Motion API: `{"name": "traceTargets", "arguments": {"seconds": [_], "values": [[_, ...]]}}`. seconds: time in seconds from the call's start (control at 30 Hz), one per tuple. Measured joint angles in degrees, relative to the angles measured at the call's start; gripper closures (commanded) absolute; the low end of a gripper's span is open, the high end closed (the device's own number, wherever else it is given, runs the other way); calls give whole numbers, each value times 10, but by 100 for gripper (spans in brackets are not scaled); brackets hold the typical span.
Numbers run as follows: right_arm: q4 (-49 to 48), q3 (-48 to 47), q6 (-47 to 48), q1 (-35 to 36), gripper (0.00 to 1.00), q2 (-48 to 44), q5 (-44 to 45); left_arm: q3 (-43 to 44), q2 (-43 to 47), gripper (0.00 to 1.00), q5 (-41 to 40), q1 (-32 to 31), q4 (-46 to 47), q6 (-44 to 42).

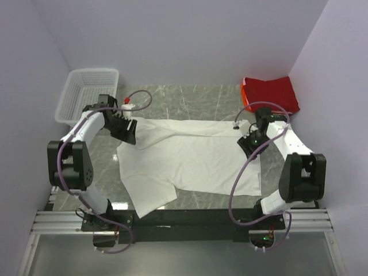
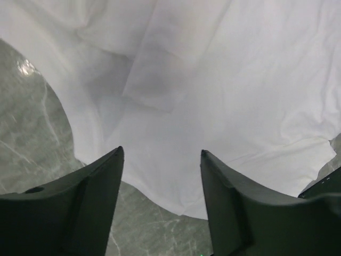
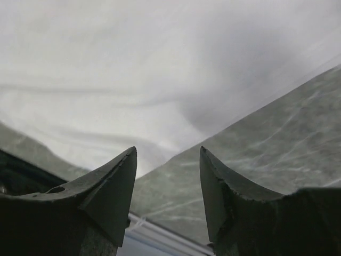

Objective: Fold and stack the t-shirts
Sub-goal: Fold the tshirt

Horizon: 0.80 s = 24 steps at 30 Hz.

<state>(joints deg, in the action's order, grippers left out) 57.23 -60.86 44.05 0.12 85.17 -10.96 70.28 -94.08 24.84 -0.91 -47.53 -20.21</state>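
Observation:
The white t-shirt lies spread flat on the marble table, one sleeve pointing to the near left. My left gripper hovers at the shirt's far left corner. In the left wrist view it stands open, and the white cloth with its curved hem lies below and beyond the fingertips. At the shirt's right edge my right gripper is also open, with the cloth's edge just ahead and nothing held. The red t-shirt sits folded at the back right corner.
A white mesh basket stands at the back left, close behind the left arm. Bare marble table shows behind the shirt and at its near left. Walls close in on three sides.

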Motion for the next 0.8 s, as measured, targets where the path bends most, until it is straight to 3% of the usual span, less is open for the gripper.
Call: {"name": "traceTargets", "arguments": {"seconds": [0.37, 0.8], "values": [[-89, -167, -21, -34, 44, 179, 21, 155, -171, 43, 11, -17, -33, 4], [-117, -225, 26, -37, 39, 257, 59, 181, -202, 49, -6, -26, -70, 31]]}}
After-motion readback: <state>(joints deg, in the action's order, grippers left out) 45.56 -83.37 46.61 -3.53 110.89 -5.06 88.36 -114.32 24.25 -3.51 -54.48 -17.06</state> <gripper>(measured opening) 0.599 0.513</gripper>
